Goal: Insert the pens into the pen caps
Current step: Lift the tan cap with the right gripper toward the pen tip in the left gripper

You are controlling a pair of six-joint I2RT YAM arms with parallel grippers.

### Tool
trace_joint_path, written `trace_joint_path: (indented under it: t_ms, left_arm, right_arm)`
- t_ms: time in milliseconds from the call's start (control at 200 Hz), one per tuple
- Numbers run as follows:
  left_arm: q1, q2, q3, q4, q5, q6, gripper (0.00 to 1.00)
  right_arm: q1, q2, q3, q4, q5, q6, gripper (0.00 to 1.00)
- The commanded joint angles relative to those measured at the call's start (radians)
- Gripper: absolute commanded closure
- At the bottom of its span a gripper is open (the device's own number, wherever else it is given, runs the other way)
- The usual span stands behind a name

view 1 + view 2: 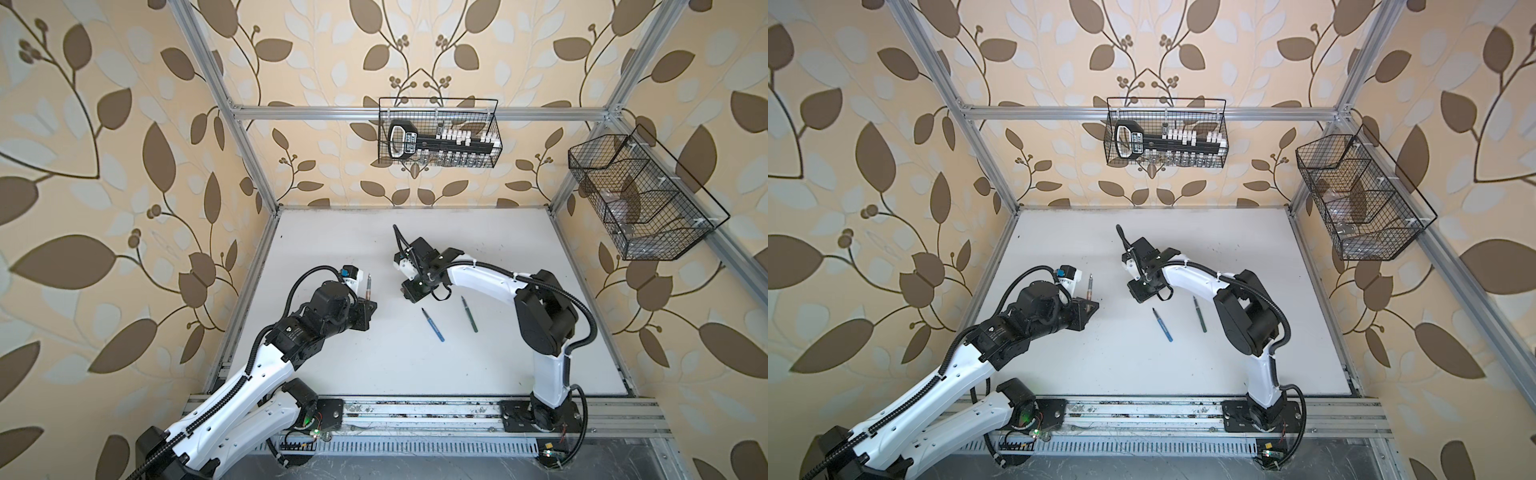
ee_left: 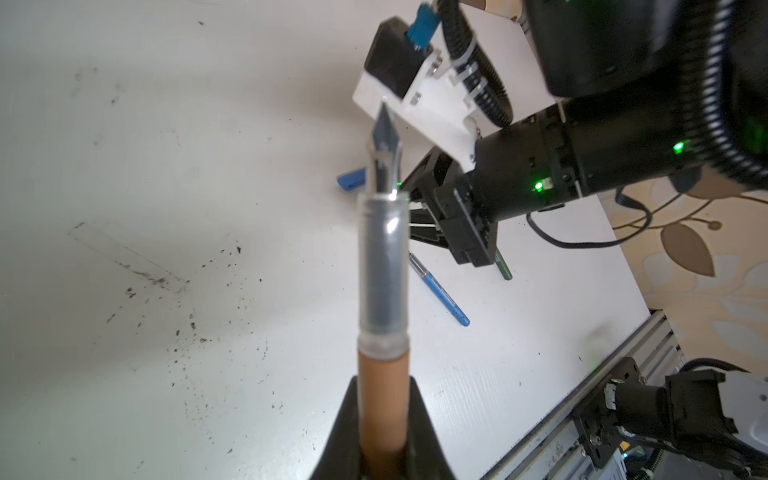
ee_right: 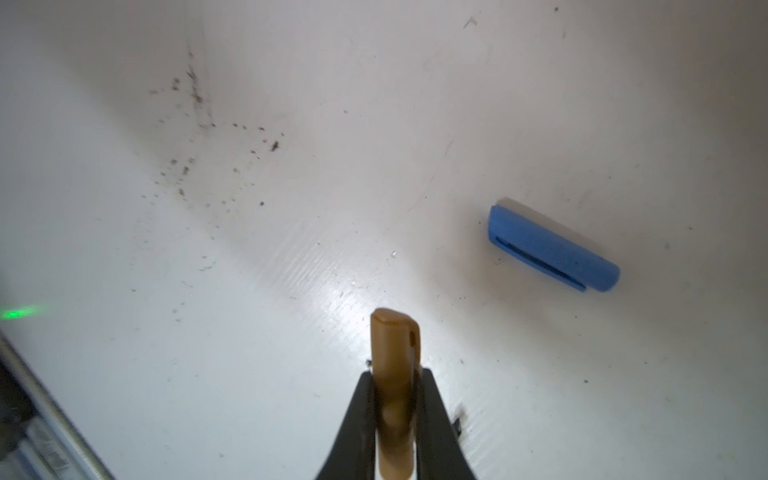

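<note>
Your left claw (image 2: 383, 392) grips the tan-brown pen (image 2: 382, 270), tip out; your right claw (image 3: 395, 384) pinches the tan-brown cap (image 3: 395, 345).

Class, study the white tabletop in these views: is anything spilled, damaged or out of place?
Yes: dark specks lie scattered on the white tabletop, like dirt or ink flecks, with a faint smudged streak nearby. The blue pen and dark green pen lying loose look normal for the task.

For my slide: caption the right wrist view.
Right pincer grips the tan cap; blue cap lies apart on the white table.
</note>
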Motion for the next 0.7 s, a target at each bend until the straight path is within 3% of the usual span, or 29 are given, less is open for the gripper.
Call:
trace_joint_path:
  t_ms: [0, 300, 695]
  left_arm:
    - [-0.039, 0.031, -0.013, 0.094, 0.024, 0.036, 0.97]
    - [-0.173, 0.135, 0.005, 0.093, -0.078, 0.098, 0.97]
    - [-0.230, 0.138, 0.011, 0.159, -0.097, 0.066, 0.98]
  right_arm:
    - [-0.023, -0.074, -0.088, 0.153, -0.161, 0.073, 0.87]
    - [-0.110, -0.244, -0.358, 0.480, -0.359, 0.279, 0.86]
    - [-0.164, -0.447, -0.569, 0.843, -0.400, 0.541, 0.86]
